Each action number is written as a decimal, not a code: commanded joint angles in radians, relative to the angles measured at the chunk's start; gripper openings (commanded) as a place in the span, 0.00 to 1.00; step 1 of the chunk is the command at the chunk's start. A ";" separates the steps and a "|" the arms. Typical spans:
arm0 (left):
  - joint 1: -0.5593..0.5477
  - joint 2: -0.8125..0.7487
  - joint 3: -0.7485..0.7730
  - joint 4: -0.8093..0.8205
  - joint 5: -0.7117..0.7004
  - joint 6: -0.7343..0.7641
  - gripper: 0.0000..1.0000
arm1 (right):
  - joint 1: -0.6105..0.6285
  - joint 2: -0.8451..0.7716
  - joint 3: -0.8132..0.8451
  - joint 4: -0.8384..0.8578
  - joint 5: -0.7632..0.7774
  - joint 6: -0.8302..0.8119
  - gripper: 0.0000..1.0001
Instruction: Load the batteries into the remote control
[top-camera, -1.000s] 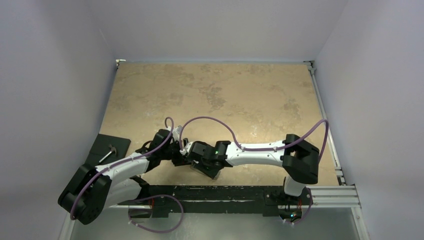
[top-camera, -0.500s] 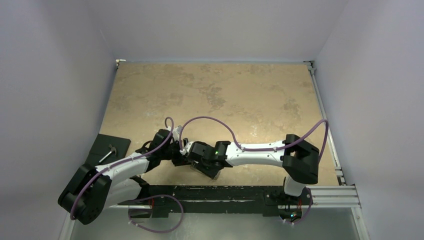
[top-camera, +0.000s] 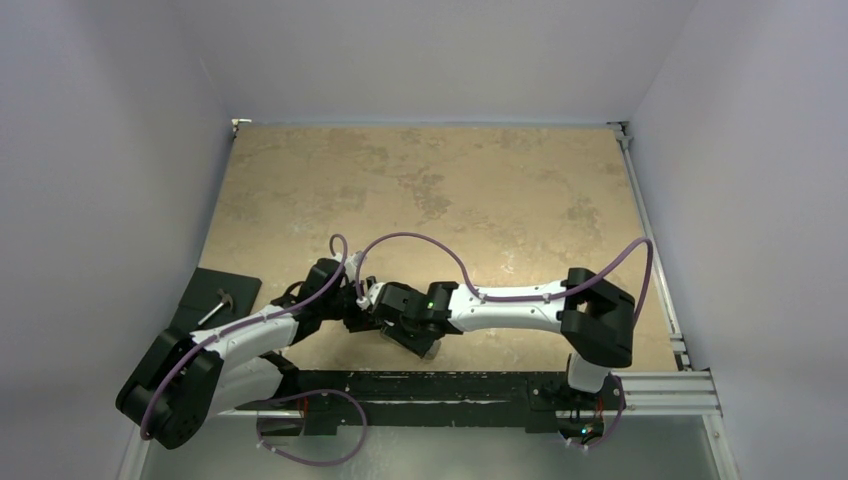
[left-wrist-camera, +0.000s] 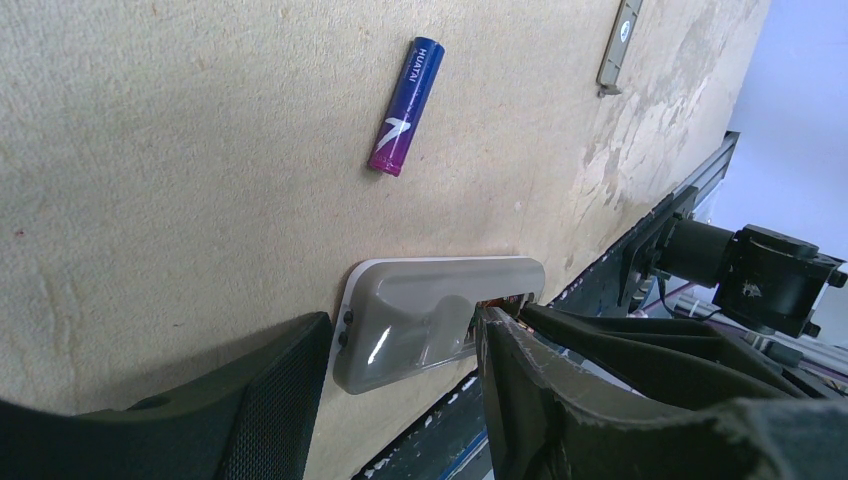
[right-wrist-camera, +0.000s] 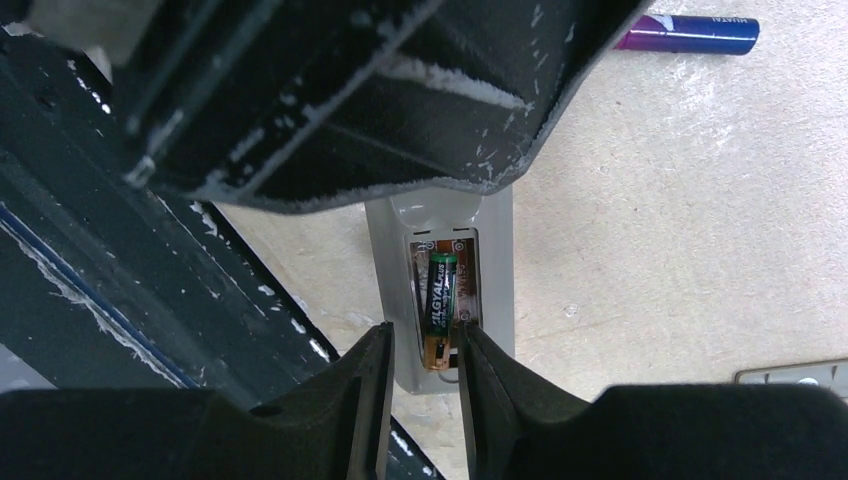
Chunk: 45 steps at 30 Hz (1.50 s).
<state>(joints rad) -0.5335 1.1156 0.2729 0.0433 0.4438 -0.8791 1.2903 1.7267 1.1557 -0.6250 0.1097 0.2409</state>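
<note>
Currently my left end effector (left-wrist-camera: 405, 335) grips the remote control (left-wrist-camera: 440, 290); right end effector (right-wrist-camera: 425, 345) stands slightly parted over the seated green-and-black battery (right-wrist-camera: 441, 290), purple battery (left-wrist-camera: 405, 105) loose nearby

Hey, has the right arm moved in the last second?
Yes, slightly. The right arm has shifted left; its elbow is now a bit farther from the rail on the right.

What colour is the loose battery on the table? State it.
The loose battery is blue fading to purple, white print; clearest in the left wrist view.
</note>
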 joint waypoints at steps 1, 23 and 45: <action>-0.005 0.009 -0.001 -0.013 -0.030 0.029 0.56 | 0.006 0.018 0.046 0.021 -0.011 -0.021 0.37; -0.005 0.014 0.000 -0.011 -0.030 0.032 0.56 | 0.006 0.064 0.068 0.043 -0.015 -0.050 0.37; -0.005 0.016 0.001 -0.011 -0.032 0.031 0.56 | 0.006 0.073 0.075 0.039 -0.010 -0.057 0.33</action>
<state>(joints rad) -0.5335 1.1164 0.2729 0.0437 0.4438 -0.8787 1.2903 1.7943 1.1957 -0.6044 0.0879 0.1928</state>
